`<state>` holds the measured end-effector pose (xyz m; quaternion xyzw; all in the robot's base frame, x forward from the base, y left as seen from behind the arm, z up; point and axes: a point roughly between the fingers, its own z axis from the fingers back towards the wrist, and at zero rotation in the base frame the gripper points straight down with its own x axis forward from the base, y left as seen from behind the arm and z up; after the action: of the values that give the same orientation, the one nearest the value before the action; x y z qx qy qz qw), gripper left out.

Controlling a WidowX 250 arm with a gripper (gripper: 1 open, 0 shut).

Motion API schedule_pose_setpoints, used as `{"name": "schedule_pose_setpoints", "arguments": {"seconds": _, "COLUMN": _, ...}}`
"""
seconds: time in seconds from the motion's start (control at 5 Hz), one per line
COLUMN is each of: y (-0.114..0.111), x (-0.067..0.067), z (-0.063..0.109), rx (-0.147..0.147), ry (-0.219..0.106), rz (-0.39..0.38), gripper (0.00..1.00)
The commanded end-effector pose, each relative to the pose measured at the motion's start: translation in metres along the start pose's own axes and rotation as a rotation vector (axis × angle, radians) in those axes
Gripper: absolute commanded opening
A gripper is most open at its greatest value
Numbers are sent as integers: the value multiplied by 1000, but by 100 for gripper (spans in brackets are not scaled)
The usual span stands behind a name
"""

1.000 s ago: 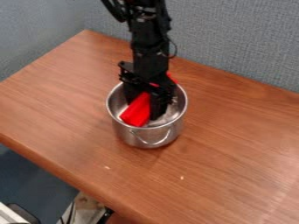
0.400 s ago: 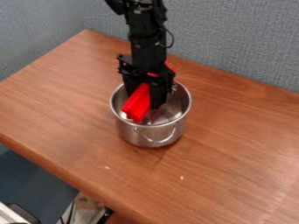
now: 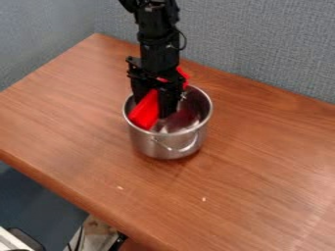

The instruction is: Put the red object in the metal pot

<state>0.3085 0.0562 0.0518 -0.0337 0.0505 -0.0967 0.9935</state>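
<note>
The red object [image 3: 141, 114] is tilted steeply, its lower end inside the metal pot [image 3: 173, 143] by the left rim. Its upper end shows red beside the black fingers at the right. My gripper [image 3: 157, 97] hangs straight down over the pot's left half, with its jaws closed on the red object. The pot is shiny steel and stands near the middle of the wooden table [image 3: 72, 108]. The fingers hide the middle of the red object.
The brown table's front edge runs diagonally from the left to the lower right, with floor below it. A grey-blue wall stands close behind the pot and the arm.
My gripper has risen and shifted a little left. The red object came with it, still leaning in the pot by the left rim.
</note>
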Motion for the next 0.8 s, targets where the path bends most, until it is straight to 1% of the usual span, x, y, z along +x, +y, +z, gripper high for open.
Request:
{"name": "schedule_pose_setpoints", "arguments": {"seconds": 0.0, "y": 4, "x": 0, "z": 13, "rx": 4, "ry": -86, "rz": 61, "gripper": 0}}
{"name": "schedule_pose_setpoints", "arguments": {"seconds": 0.2, "y": -1, "x": -4, "z": 14, "rx": -14, "ry": -141, "rz": 116, "gripper": 0}}
{"name": "schedule_pose_setpoints", "arguments": {"seconds": 0.6, "y": -12, "x": -3, "z": 13, "rx": 55, "ry": -73, "rz": -94, "gripper": 0}}
